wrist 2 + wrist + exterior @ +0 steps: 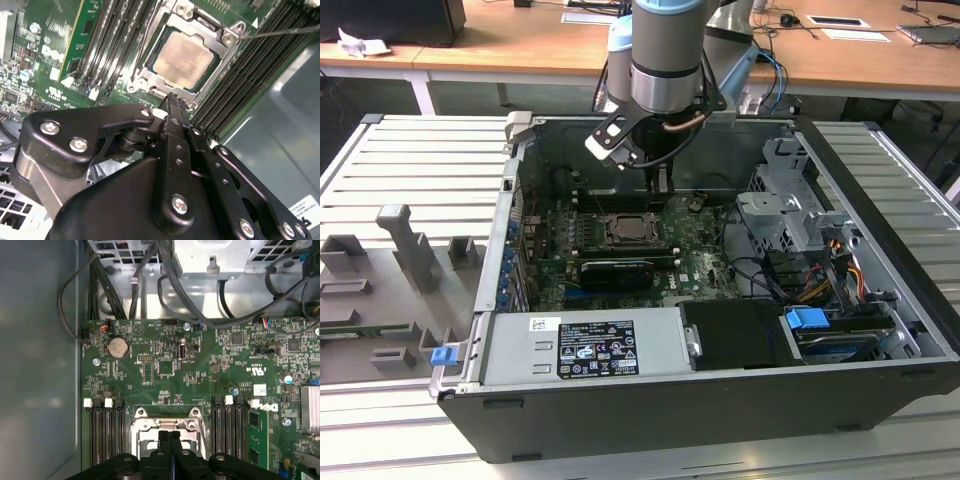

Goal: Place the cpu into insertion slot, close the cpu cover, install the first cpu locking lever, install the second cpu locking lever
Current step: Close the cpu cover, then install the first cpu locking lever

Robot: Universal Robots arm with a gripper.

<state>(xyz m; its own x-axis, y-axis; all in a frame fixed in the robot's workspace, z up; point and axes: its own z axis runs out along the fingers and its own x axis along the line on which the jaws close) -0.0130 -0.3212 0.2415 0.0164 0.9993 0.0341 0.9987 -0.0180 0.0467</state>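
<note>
We see the end effector point(172, 97) closed on nothing, its tips just beside the socket where the cpu point(184, 56) sits in its slot, the cpu cover point(146, 75) lying flat around it, on the motherboard point(165, 365) inside the opened computer case point(620, 420).

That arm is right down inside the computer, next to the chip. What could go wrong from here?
1. The end effector hangs close beside the cpu cover; a push off-line could scrape the cpu or the board.
2. Memory slots flank the cover, so a sideways slip might hit them.
3. The thin lever could slip off the end effector.
</note>
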